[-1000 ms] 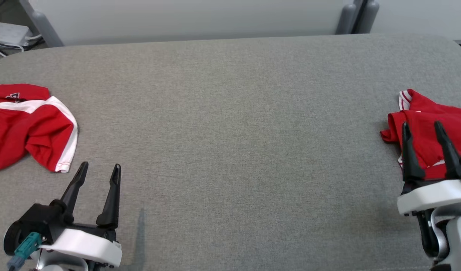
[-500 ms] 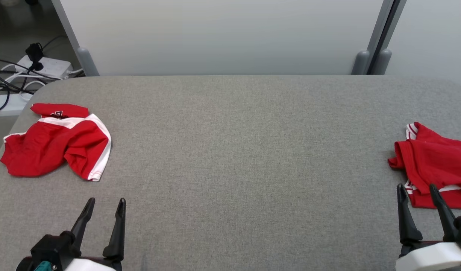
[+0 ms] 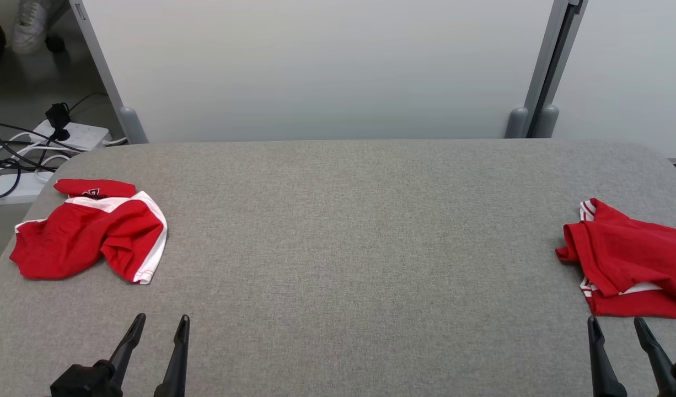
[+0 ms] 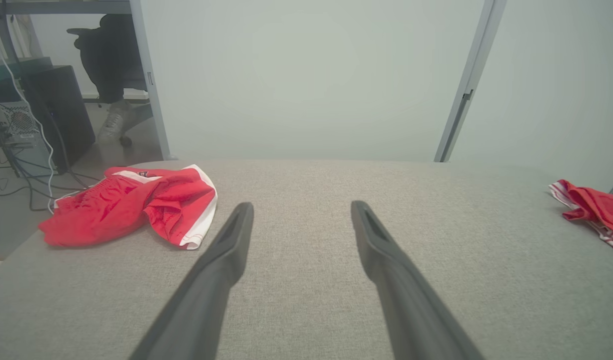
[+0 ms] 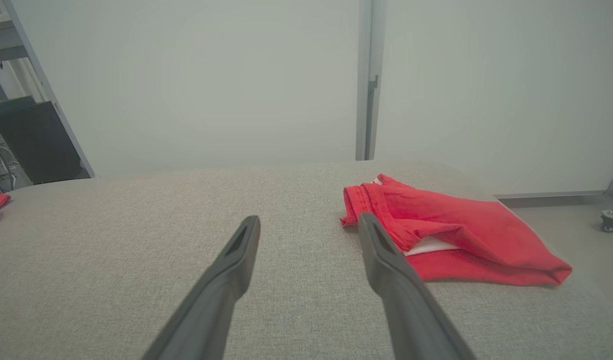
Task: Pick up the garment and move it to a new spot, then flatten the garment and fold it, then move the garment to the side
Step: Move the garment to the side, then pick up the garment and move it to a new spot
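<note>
Near edge of tabletop (image 3: 360,237): L pincer (image 3: 162,318) and R pincer (image 3: 615,320), both spread wide and empty, nothing held; wrist views agree. Vs a sec ago the head cam has tilted up, so the whole pic shifted, but R pincer has also backed off. It was over the R garment (image 3: 630,259); now its tips sit just short of that cloth's near hem, not touching. R garment lies at tabletop's right end, roughly doubled over, partly out of frame. L garment (image 3: 90,234), red w/ white trim, lies crumpled at tabletop's left end, well apart from L pincer. Mid tabletop is bare. Beyond its far edge: pale wall panel (image 3: 316,66), and a power strip (image 3: 73,134) off the far-left corner. Judgement: R piece prob. already parked aside; L piece looks like the next pick, then a move to tabletop's centre.
</note>
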